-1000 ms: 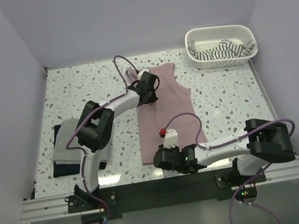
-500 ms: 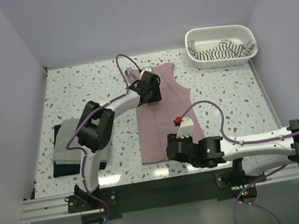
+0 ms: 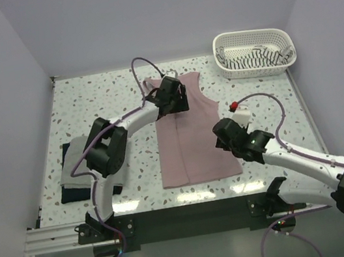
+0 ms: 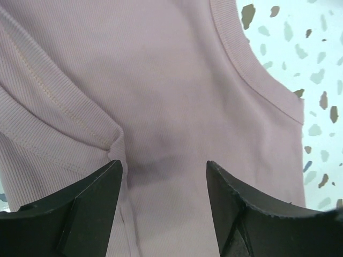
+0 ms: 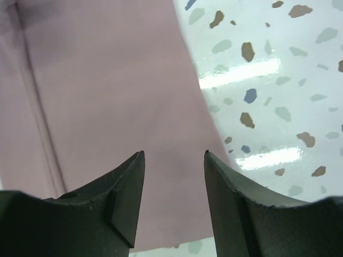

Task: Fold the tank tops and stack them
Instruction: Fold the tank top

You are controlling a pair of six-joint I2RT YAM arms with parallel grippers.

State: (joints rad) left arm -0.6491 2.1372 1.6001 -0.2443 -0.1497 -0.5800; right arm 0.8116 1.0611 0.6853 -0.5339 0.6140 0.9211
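A dusty pink tank top (image 3: 190,135), seemingly folded lengthwise, lies flat mid speckled table (image 3: 88,103), the left gripper (image 4: 164,171) hovering over its neckline end and the right gripper (image 5: 174,160) over its right edge, each with jaws apart and empty, while 2 other tops (image 3: 76,167) sit stacked at left.

The pink tank top (image 4: 177,101) is soft, matt cloth, finely ribbed, with stitched hems. My left tool (image 4: 163,170) and right tool (image 5: 173,158) have matt black plastic fingers, faintly grainy at the edges. The tabletop (image 5: 268,75) is smooth, glossy, speckled and stone-like, mirroring the lights. The far-right basket (image 3: 220,54) is white plastic lattice.
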